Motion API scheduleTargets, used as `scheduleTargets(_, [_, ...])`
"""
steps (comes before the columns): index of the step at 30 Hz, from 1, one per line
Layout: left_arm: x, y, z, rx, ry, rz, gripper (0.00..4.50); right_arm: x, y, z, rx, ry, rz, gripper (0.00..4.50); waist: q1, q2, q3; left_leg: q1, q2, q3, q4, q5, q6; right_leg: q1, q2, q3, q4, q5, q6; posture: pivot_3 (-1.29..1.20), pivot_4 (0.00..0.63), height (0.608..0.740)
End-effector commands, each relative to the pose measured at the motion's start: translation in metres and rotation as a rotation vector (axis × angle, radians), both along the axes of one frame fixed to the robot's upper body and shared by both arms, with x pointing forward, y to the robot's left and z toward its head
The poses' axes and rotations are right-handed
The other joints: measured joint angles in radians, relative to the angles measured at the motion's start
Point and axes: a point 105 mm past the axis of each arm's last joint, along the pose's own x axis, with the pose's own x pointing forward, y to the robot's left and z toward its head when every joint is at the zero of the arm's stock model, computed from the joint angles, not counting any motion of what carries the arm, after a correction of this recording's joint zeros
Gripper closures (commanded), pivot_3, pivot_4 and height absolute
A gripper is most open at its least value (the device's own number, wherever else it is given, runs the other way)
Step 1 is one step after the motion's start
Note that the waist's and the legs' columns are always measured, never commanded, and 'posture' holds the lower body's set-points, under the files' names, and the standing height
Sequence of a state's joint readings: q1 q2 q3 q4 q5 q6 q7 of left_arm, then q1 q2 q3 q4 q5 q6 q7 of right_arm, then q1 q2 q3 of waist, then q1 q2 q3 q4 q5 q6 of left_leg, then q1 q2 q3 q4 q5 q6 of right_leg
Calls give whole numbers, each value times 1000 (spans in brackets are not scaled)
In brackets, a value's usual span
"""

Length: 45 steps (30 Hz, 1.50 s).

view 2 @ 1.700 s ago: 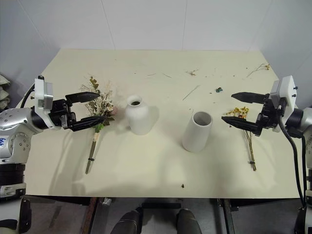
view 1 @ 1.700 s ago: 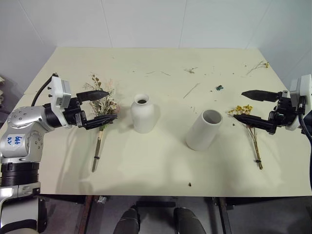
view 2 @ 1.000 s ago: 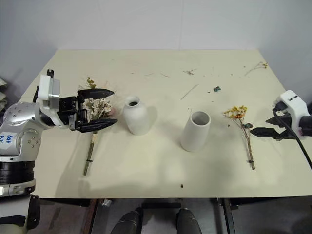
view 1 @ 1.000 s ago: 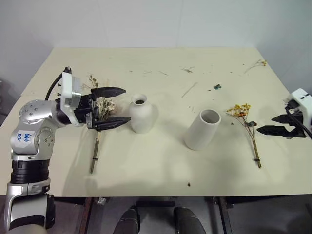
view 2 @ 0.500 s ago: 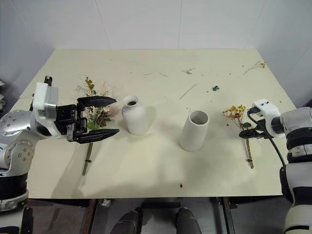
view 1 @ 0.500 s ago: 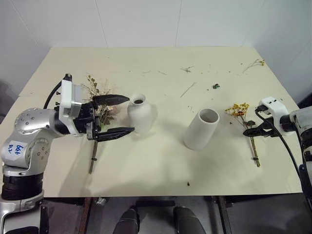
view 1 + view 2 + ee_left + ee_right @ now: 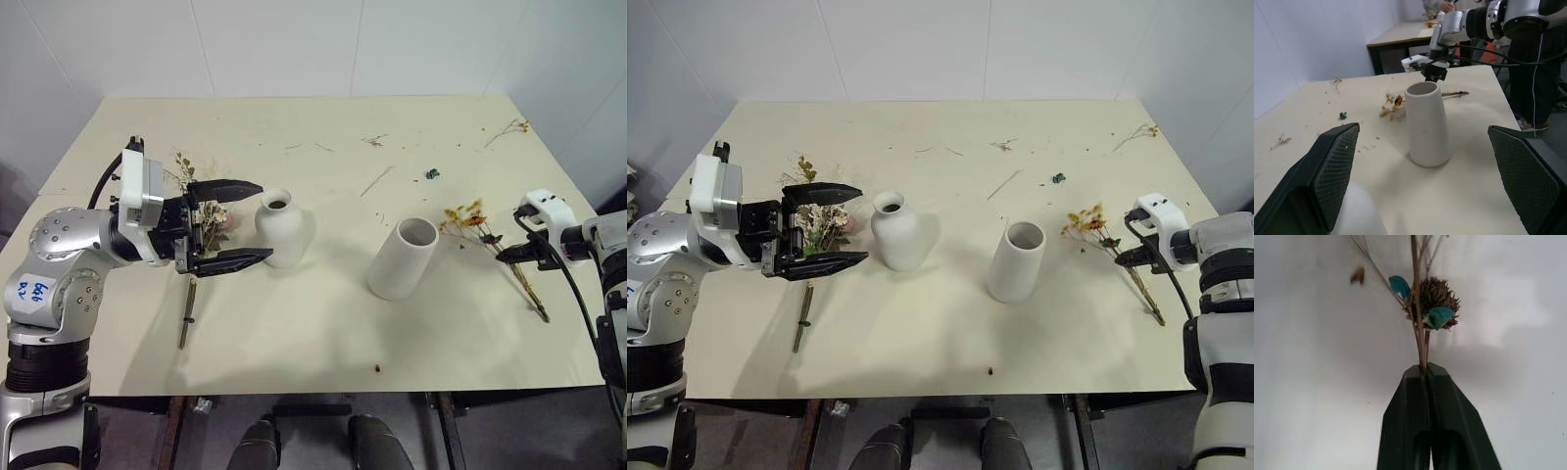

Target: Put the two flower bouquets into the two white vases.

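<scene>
Spreading across both head views, the cream counter (image 7: 313, 333) carries everything, with loose dried twigs (image 7: 380, 178) scattered over its far half and a small teal scrap (image 7: 429, 174) among them.

Next in size, the taller white cylinder vase (image 7: 401, 258) stands right of centre, leaning a little in the head views, its wide mouth open upward. The short rounded vase (image 7: 279, 228) stands upright left of centre, well apart from the cylinder, its small dark mouth showing.

The bushy bouquet (image 7: 209, 217) of cream, pink and green lies on the counter just left of the rounded vase, its thick stem (image 7: 186, 313) running toward the near edge. The left tool (image 7: 232, 222) hovers over the bouquet's head with its two black fingers spread wide, gripping nothing, the tips pointing toward the rounded vase. In the left wrist view those fingers (image 7: 1322, 183) stand far apart at either side of the cylinder vase (image 7: 1425, 123).

The thin yellow-orange bouquet (image 7: 468, 217) lies right of the cylinder vase, blossoms nearest it, its stems angling off toward the counter's near right edge. The right tool (image 7: 509, 256) is clamped on those stems at mid-length; the right wrist view shows its fingers (image 7: 1405, 431) pressed together around the thin stems (image 7: 1418, 323), a brown seed head and teal bits just beyond the tips.
</scene>
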<state>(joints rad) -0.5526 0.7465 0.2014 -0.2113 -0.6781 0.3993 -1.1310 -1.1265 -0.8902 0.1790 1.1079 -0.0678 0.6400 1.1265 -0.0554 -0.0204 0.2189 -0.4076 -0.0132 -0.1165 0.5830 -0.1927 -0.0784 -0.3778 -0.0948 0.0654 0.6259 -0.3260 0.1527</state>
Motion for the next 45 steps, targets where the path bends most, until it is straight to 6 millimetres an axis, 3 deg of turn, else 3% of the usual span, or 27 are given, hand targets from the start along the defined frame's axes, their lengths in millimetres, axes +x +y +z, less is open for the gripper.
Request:
scheduleTargets(1, [2, -3, 2, 4, -22, -33, 0, 5, -10, 44, 118, -242, -51, 4442, 1, 0, 0, 0, 0, 0, 0, 0, 0, 0, 0, 0, 0, 0, 0, 0, 150, 740])
scheduleTargets(5, [10, -4, 1, -7, -20, -34, 0, 3, 9, 115, 285, -741, 78, 4442, 3, 0, 0, -1, 0, 0, -1, 0, 0, 0, 0, 0, -1, 0, 0, 0, 150, 740])
scheduleTargets(8, [15, -7, -1, -11, -11, -45, 0, -12, 22, 161, 392, -1039, 33, 4442, -1, 0, 0, -1, 1, 0, 0, 0, 0, 0, 1, 0, 0, 0, 1, 0, 150, 740])
scheduleTargets(10, [18, -8, -3, -10, 3, -59, 0, -30, 42, 189, 473, -1203, 66, 4442, -3, 0, 0, 0, 1, 0, 0, 0, 0, 0, 1, 0, 2, 0, 1, 0, 150, 740])
scheduleTargets(13, [23, -10, -5, 1, 13, -74, 0, -49, 69, 198, 560, -1276, 141, 4442, 3, 0, 0, 0, 1, -1, 0, 1, -1, 0, 2, 0, 3, 0, 1, 0, 150, 740])
scheduleTargets(18, [30, -13, -4, 11, 9, -90, 0, -61, 110, 201, 722, -1264, 204, 4442, 7, 0, 0, 0, 0, -2, 2, 1, 0, 0, 1, 0, 3, 0, 1, 0, 150, 740])
scheduleTargets(22, [30, -12, -3, 19, 3, -88, 0, -74, 137, 189, 830, -1184, 282, 4442, 12, 0, 0, 0, 1, -3, 0, 1, 0, 0, 1, 0, 2, 0, 1, 0, 150, 740])
scheduleTargets(27, [30, 1, -2, 29, 4, -31, 0, -77, 141, 174, 843, -1124, 278, 4442, 16, 0, 0, 0, 1, -3, -2, 1, 0, -1, 1, 0, 2, 0, 0, 0, 150, 740])
scheduleTargets(34, [30, 2, -1, 18, -2, -15, 0, -78, 143, 157, 832, -1057, 291, 4442, 24, 0, 0, 0, 1, -3, -2, 1, 0, -1, 1, -1, 2, -1, 0, 0, 150, 740])
scheduleTargets(43, [32, 8, 1, -1, -20, 37, 0, -79, 159, 113, 686, -975, 373, 4442, 26, 0, 0, 0, 1, -3, -2, 1, 1, -1, 1, -1, 2, -1, 0, 0, 150, 740])
scheduleTargets(45, [33, 12, 1, -2, -22, 56, 0, -81, 159, 111, 660, -984, 387, 4008, 26, 0, 0, 0, 1, -3, -2, 1, 1, -1, 1, -1, 2, -1, 0, 0, 150, 740])
